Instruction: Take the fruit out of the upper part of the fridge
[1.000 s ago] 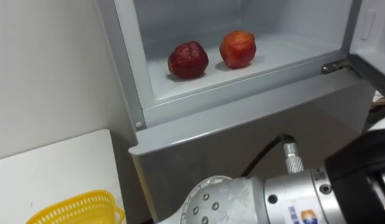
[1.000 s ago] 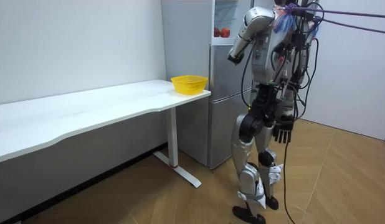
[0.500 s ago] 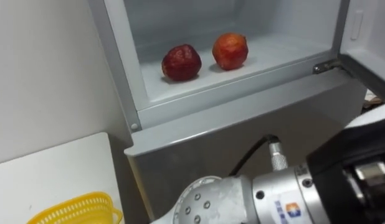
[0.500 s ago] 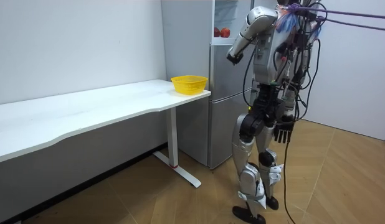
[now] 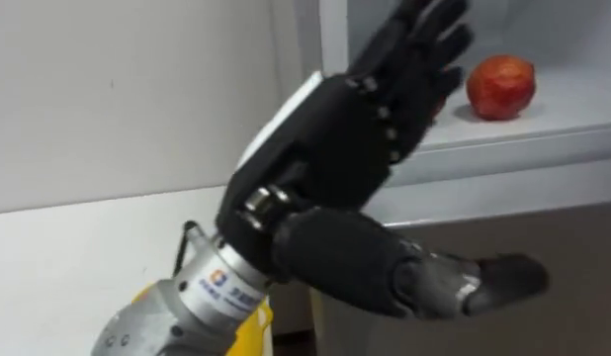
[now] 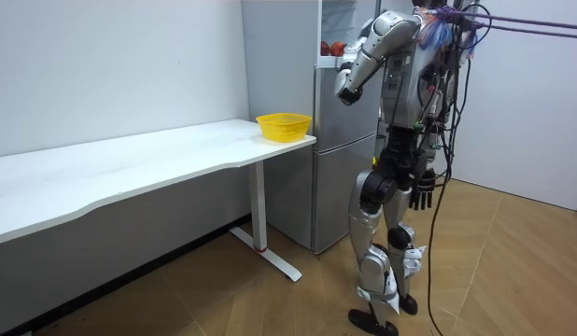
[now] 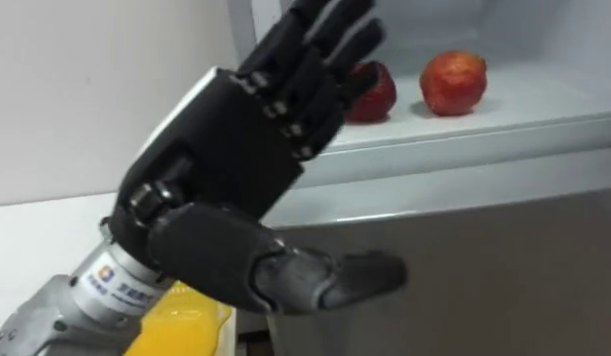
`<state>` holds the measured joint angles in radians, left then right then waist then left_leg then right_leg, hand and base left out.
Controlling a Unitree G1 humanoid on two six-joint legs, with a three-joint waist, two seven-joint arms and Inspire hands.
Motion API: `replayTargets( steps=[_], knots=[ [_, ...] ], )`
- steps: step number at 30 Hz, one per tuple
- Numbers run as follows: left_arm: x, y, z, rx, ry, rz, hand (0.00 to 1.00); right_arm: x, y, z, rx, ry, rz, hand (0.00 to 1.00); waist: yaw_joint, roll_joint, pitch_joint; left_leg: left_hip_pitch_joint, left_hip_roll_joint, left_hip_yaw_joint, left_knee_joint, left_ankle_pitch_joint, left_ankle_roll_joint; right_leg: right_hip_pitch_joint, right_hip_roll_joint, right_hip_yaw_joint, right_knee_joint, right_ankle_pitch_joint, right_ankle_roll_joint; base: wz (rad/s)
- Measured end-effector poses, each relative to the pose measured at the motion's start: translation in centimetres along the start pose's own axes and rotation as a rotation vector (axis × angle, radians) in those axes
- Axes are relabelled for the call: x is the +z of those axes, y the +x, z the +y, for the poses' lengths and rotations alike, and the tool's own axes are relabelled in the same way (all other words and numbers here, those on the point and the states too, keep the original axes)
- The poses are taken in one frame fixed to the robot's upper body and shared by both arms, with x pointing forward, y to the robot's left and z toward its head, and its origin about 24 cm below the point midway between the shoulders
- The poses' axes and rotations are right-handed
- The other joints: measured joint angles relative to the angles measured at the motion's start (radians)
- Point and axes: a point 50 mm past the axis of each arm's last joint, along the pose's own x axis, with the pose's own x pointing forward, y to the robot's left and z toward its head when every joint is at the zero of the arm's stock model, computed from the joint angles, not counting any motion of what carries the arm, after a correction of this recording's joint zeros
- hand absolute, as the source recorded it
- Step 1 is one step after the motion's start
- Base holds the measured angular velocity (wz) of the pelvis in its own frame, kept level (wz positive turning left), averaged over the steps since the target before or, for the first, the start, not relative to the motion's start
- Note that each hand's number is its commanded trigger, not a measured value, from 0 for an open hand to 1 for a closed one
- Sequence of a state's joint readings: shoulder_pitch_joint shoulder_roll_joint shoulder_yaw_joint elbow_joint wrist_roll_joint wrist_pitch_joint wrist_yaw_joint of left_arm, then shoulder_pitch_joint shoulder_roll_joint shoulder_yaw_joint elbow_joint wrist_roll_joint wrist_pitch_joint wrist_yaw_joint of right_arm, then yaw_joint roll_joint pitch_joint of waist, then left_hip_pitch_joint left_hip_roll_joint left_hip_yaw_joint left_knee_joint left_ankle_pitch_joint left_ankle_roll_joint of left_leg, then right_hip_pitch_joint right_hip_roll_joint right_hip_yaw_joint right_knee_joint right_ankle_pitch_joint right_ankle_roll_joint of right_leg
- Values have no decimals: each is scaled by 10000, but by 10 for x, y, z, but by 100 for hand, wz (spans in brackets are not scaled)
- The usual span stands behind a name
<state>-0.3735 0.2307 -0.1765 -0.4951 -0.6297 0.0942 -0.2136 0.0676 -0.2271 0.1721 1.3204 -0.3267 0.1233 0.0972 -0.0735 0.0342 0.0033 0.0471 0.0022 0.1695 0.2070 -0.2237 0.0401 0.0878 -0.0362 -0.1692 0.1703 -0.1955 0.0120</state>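
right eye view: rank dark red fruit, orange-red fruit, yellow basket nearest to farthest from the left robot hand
1. Dark red fruit, on the fridge shelf, just past the fingertips of the left robot hand.
2. Orange-red fruit, farther right on the same shelf.
3. Yellow basket, low on the table, under the forearm.

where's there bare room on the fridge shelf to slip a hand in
The shelf is bare to the right of the orange-red fruit and along its front edge. The left side is crowded: the dark red fruit sits close beside the other, with the open left hand in front.
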Motion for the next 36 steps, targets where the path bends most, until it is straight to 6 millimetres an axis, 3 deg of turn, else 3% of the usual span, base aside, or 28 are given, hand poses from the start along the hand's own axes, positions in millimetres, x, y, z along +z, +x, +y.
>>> replayTargets(
  steps=[6, 11, 17, 19, 22, 26, 28, 29, 31, 36],
  knots=[
    [17, -11, 22, 2318, 2063, -488, 0, -3, 0, 0, -120, -162, 82, 0, 253, -50, -45, 188, -4, -78, 0, 0, -2, 255, -7, -121, -17, 1, 1, 6],
    [31, -34, 47, 4360, 2981, -761, 0, -13, 0, 3, -118, 185, 276, 0, 557, -6, -74, 277, -3, -91, 0, 10, -21, 328, -7, -173, -15, 0, -1, -2],
    [56, -101, 77, 8219, 5425, -672, 0, -31, -1, 13, 138, 1027, 662, 0, 896, 11, -83, 348, -4, -158, -11, 15, -39, 421, -21, -302, 0, -73, -85, 3],
    [54, -137, 83, 9671, 5917, 342, 0, -32, -1, 16, 138, 1103, 610, 0, 1053, 25, -74, 333, -17, -233, -10, 11, -40, 408, -21, -313, 2, -104, -88, 10],
    [44, -182, 97, 11804, 6145, 1662, 0, -35, -1, 19, 141, 1290, 642, 0, 1295, 28, -69, 318, -50, -434, 81, 15, -42, 453, -48, -519, 10, -109, -91, 15],
    [21, -240, 101, 14372, 5974, 3669, 0, -34, -1, 19, 51, 1364, 554, 0, 1402, 5, -64, 86, -136, -795, 171, 15, -36, 395, -97, -806, 9, -132, -80, 24],
    [1, -277, 93, 15831, 5527, 5114, 0, -32, -1, 18, 44, 1327, 511, 0, 1421, 49, -59, -12, -168, -920, 253, 13, -32, 386, -111, -936, 7, -139, -66, 18],
    [-4, -286, 90, 16159, 5432, 5422, 0, -34, -1, 19, 64, 1325, 559, 0, 1453, -64, -39, -11, -169, -923, 247, 13, -32, 385, -111, -939, 5, -140, -65, 5],
    [-27, -327, 79, 17348, 4908, 7266, 0, -32, -1, 17, -21, 1336, 503, 0, 1605, -70, -55, -15, -169, -954, 195, 12, -34, 390, -103, -946, -17, -149, -66, 0],
    [-75, -387, 41, 18475, 3449, 11061, 0, -19, -1, 8, -228, 1240, 189, 0, 1623, -134, -50, -33, -268, -1266, 152, 12, -28, 446, -141, -1081, -12, -184, -38, 9]
  ],
)
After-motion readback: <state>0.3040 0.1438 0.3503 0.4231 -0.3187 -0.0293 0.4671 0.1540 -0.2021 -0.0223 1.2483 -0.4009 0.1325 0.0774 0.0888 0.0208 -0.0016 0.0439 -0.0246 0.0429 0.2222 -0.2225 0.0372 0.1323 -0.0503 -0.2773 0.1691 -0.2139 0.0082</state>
